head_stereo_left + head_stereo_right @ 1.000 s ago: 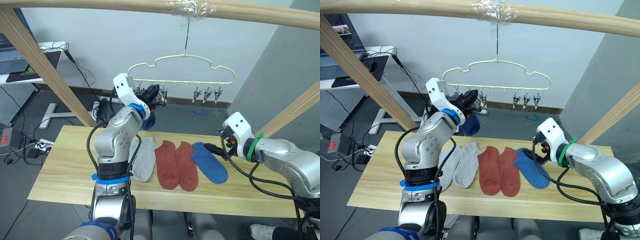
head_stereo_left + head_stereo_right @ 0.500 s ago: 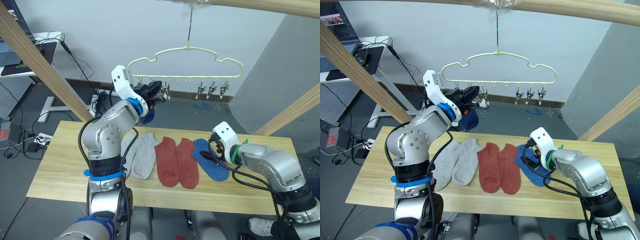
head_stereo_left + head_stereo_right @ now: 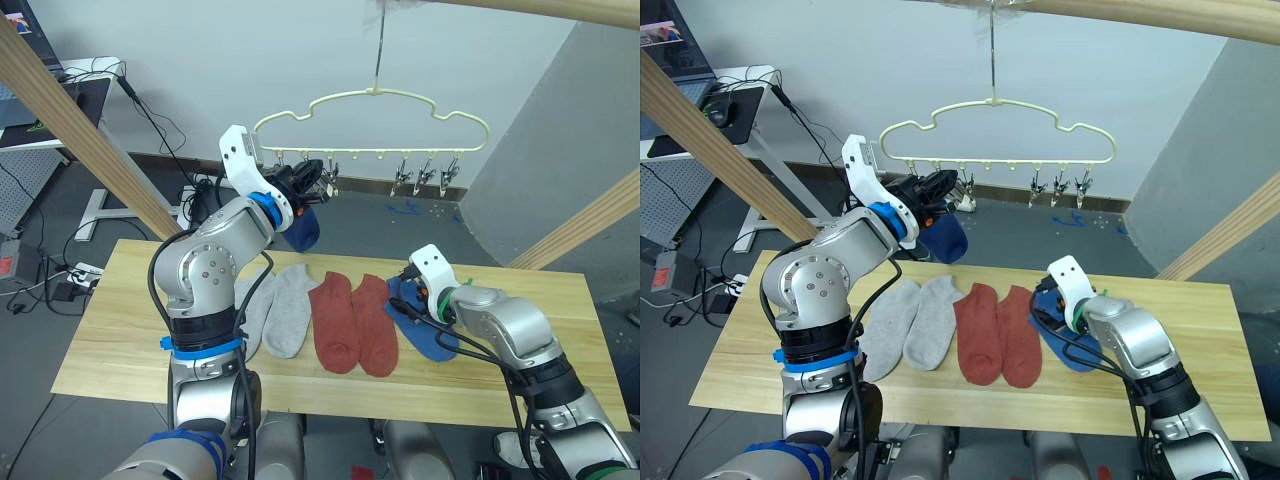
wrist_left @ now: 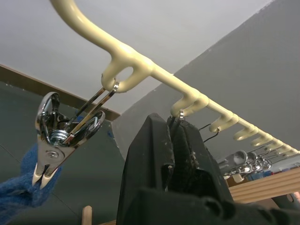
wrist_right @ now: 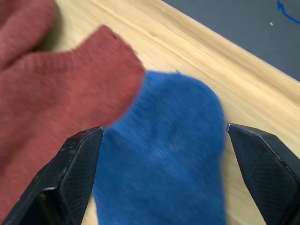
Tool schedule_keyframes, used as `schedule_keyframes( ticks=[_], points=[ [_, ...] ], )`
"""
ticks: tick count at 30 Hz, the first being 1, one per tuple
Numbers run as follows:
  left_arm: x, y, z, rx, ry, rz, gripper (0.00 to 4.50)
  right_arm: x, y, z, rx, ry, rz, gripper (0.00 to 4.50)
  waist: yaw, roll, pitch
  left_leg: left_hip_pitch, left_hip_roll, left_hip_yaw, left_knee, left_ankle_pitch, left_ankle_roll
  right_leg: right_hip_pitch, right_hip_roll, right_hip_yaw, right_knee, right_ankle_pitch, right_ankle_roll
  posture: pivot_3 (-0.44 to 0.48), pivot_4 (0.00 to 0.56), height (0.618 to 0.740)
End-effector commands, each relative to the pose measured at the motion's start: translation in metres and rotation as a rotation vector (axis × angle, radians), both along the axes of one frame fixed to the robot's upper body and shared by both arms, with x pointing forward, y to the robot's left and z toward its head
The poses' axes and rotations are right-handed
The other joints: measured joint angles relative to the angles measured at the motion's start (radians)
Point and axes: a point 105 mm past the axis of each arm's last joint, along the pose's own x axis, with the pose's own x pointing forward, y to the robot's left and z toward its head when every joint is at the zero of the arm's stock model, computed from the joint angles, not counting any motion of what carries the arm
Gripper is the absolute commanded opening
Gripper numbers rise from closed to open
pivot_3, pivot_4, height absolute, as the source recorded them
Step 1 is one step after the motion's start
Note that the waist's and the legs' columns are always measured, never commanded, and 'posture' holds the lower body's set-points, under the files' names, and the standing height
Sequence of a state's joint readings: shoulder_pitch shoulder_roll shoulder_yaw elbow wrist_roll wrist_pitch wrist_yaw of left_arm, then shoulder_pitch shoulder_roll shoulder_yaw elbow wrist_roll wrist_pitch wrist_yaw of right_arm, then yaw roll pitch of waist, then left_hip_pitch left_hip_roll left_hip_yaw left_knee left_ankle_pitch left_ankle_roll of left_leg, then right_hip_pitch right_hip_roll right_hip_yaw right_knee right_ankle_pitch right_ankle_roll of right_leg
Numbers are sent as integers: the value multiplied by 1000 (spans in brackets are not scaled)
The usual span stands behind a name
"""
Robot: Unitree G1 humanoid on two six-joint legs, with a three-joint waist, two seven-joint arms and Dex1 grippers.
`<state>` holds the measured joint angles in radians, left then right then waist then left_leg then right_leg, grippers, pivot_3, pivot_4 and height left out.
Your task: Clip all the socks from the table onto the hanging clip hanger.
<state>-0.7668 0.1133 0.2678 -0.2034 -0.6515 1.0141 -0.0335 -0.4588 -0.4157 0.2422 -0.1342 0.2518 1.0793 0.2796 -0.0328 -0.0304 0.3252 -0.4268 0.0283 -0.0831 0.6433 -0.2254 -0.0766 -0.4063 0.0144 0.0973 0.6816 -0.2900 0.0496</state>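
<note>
Right gripper (image 5: 161,176) spread above blue sock (image 5: 173,154); descend, pinch the cuff at 12 o'clock; left gripper (image 4: 171,154) pressed together beside clip hanger (image 4: 140,70).

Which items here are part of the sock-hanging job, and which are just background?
Job:
- clip hanger, one blue sock already clipped on it
- blue sock on the table, open right gripper over it
- two rust red socks
- two light grey socks
- table
- left gripper at a clip

Background:
- wooden pole
- floor cables
- side desk
</note>
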Motion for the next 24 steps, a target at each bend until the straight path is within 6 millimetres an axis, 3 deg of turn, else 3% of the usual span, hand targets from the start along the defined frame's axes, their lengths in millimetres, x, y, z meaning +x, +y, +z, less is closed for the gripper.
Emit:
schedule_keyframes(
  ticks=[1,11,22,24],
  points=[
    [-2,2,6,10,-26,14,6,3,1,2,-18,-36,-4,4428,0,0,0,0,0,0,0,0,0,0,0,0,0,0,0,36,351,740],
    [-2,2,5,17,-28,18,6,3,-9,-1,-38,-43,-41,4428,0,0,0,0,0,0,0,0,0,0,0,0,0,0,0,40,350,740],
    [-3,3,6,20,-31,25,6,-3,-22,-22,-97,-7,-70,4428,0,0,0,0,0,0,0,0,0,0,0,0,0,-2,3,50,354,740],
    [-3,3,6,20,-32,26,0,-2,-25,-22,-109,-20,-80,4048,0,0,0,0,0,0,0,0,0,0,0,0,0,-2,4,49,355,740]
  ],
)
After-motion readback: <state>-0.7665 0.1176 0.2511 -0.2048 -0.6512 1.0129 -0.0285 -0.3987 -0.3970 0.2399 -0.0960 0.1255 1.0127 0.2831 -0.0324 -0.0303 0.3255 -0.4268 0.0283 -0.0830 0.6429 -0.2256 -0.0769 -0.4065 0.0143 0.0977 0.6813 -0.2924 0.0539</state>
